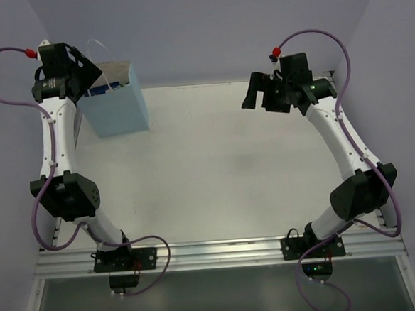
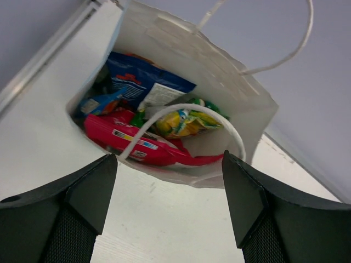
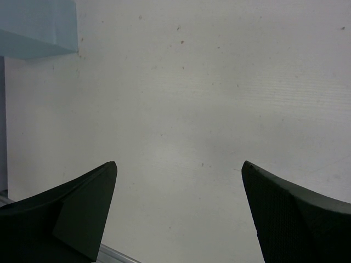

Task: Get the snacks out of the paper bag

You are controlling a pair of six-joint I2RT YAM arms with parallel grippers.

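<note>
The pale-blue paper bag (image 1: 120, 101) stands upright at the table's far left. My left gripper (image 1: 88, 71) is open just left of and above its mouth. In the left wrist view the bag (image 2: 219, 76) shows its white inside with the snacks in it: a red-pink pouch (image 2: 137, 143), a dark blue packet (image 2: 140, 79) and a yellow-green packet (image 2: 184, 121). A white string handle (image 2: 186, 109) loops over them. My left gripper (image 2: 169, 164) is empty. My right gripper (image 1: 258, 91) is open and empty above the far right of the table. In the right wrist view it (image 3: 179, 167) hangs over the bare table, with a corner of the bag (image 3: 38, 27) at top left.
The white table (image 1: 223, 169) ends at a metal rail (image 1: 214, 253) along the near edge. Purple-grey walls stand close behind and beside the table. Purple cables loop from both arms.
</note>
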